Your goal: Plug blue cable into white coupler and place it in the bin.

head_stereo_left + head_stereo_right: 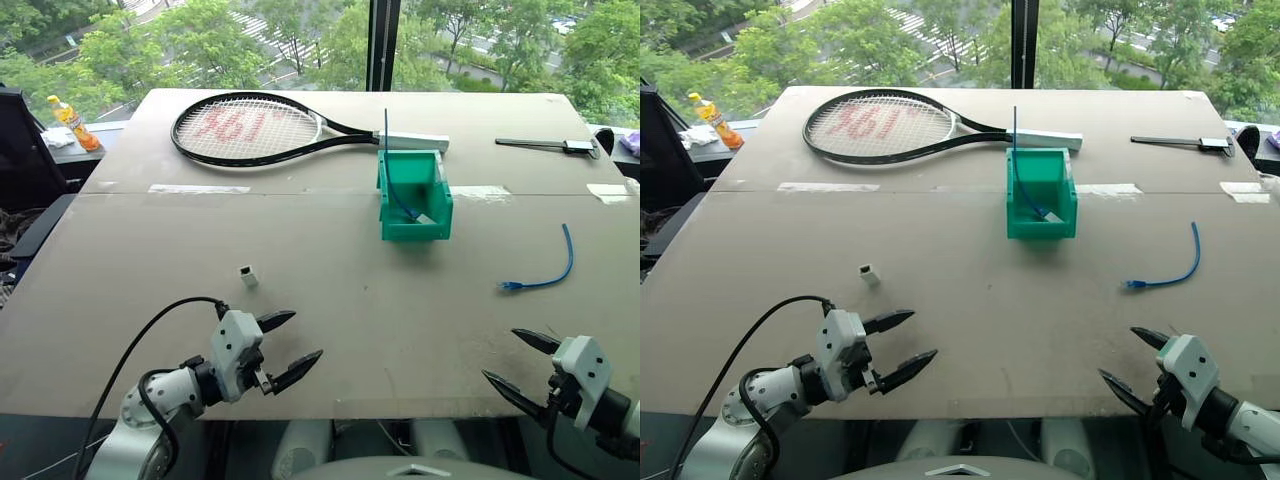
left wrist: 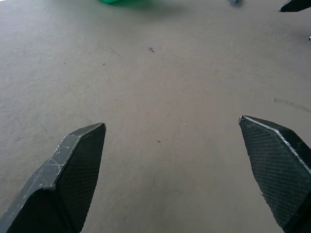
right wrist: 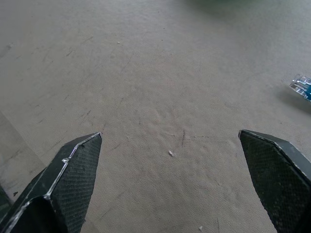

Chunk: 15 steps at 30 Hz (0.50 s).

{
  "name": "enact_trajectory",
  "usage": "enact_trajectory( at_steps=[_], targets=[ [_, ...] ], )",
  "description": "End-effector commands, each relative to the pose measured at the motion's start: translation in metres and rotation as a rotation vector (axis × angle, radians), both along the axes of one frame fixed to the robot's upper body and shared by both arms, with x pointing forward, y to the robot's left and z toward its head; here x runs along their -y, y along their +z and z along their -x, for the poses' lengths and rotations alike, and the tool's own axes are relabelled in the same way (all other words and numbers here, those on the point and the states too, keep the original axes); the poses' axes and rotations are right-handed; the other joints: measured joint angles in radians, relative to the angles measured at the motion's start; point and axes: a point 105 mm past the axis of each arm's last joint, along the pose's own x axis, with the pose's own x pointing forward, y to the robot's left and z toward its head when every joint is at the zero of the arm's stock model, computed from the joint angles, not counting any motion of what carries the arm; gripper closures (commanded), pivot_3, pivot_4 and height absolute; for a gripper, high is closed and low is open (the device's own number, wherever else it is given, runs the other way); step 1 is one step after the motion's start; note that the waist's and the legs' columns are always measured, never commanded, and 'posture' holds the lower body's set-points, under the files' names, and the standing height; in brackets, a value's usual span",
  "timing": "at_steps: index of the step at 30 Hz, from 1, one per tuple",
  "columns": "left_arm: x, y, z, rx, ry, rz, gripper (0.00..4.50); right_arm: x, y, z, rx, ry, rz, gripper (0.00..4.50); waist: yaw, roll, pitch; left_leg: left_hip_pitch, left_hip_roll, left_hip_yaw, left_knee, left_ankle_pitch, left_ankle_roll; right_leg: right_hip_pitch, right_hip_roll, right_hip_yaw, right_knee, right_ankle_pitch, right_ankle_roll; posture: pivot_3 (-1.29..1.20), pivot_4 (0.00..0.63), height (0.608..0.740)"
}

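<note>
Near the front edge of the table, on its left part, the left gripper hovered with its two black fingers spread wide and nothing between them. Just beyond it, a little toward the middle of the surface, the white coupler stood alone, apart from everything else. Along the far edge lay a tennis racket, its handle reaching to the bin. The bin sat right of the centre, on the far half of the table, with a stiff blue cable rising out of it. Toward the right edge, well apart from the bin, the blue cable lay in a gentle curve, its clear plug pointing to the left. At the front right corner the right gripper was also wide open and held nothing.
</note>
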Motion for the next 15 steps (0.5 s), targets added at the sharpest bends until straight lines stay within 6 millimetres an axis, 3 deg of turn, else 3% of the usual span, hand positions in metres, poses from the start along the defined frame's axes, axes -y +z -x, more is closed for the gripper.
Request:
enact_trajectory(
  at_steps=[1, 4, 9, 15],
  targets=[
    [0.006, 0.014, -0.003, 0.031, -0.035, 0.048, 0.00, 0.003, 0.013, -0.008, 0.046, -0.018, 0.000, 0.06, 0.000, 0.000, 0.000, 0.000, 0.000, 0.000, 0.000, 0.000, 0.000, 0.000, 0.000, 0.000, 0.000, 0.000, 0.000, 0.00, 0.150, 0.740],
    [0.017, 0.029, -0.007, 0.050, -0.105, 0.097, 0.00, -0.002, 0.032, -0.021, 0.076, 0.010, 0.009, 0.06, 0.000, 0.000, 0.000, 0.000, 0.000, 0.000, 0.001, 0.000, 0.000, 0.000, 0.000, 0.000, 0.000, 0.000, 0.000, 0.00, 0.150, 0.740],
    [0.033, 0.050, -0.006, 0.083, -0.235, 0.109, 0.00, 0.010, 0.064, -0.050, 0.086, 0.067, 0.160, 0.06, -0.002, 0.000, 0.001, 0.001, 0.000, 0.004, 0.001, 0.000, 0.001, 0.000, 0.006, 0.000, 0.000, 0.000, 0.000, 0.00, 0.150, 0.740],
    [0.052, 0.063, 0.001, 0.116, -0.371, 0.067, 0.00, 0.037, 0.076, -0.086, -0.026, 0.148, 0.368, 0.06, 0.002, -0.001, 0.001, 0.001, -0.001, 0.005, 0.001, -0.001, 0.002, 0.000, 0.006, 0.001, 0.000, 0.000, 0.000, 0.00, 0.150, 0.740]
  ],
)
